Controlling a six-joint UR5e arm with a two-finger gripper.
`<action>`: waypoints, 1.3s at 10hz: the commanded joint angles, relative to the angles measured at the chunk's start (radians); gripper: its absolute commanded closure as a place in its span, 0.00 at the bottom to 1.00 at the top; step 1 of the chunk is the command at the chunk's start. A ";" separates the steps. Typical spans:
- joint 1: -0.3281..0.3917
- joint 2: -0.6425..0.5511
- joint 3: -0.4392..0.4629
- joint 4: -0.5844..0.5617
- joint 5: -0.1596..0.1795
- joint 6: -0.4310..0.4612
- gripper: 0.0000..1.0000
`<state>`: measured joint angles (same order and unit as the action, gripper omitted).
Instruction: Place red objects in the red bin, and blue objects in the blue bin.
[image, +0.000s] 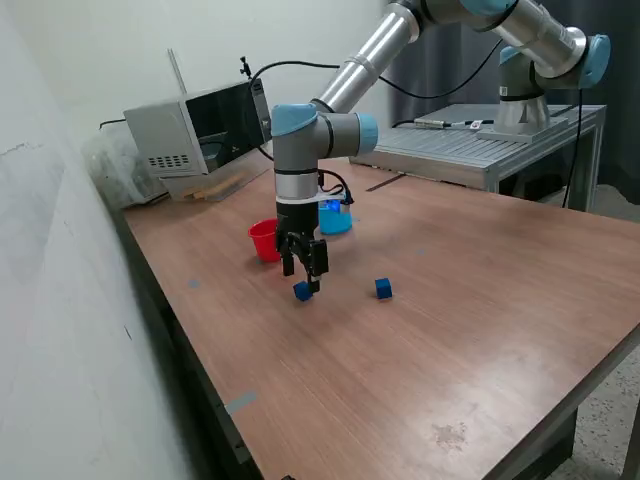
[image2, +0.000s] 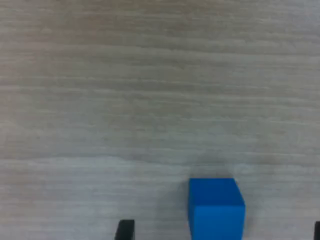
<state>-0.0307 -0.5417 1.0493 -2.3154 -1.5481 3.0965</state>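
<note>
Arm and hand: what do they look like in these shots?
The arm has silver metal tube links with grey joint housings and light blue end caps. Black cables run along the wrist, with a blue glow beside it. The hand is black with two straight fingers; the wrist view shows only their dark tips at the frame edge.

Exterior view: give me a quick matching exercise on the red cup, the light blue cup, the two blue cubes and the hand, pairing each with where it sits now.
Things:
1. red cup
2. light blue cup
3. blue cube under the hand
4. other blue cube

Places:
A. alone on bare table, toward the exterior view's right of the hand
B. between the open fingers, on the table
C. behind the arm, partly hidden by it
D. toward the exterior view's left of the hand, upright

Pairs: 1-D, 2-C, 3-B, 4-A
</note>
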 joint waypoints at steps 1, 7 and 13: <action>-0.003 0.000 0.006 -0.001 -0.010 0.001 0.00; -0.002 0.014 -0.005 -0.001 -0.014 0.001 1.00; -0.003 -0.024 -0.003 0.002 -0.038 0.004 1.00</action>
<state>-0.0330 -0.5403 1.0415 -2.3144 -1.5837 3.0998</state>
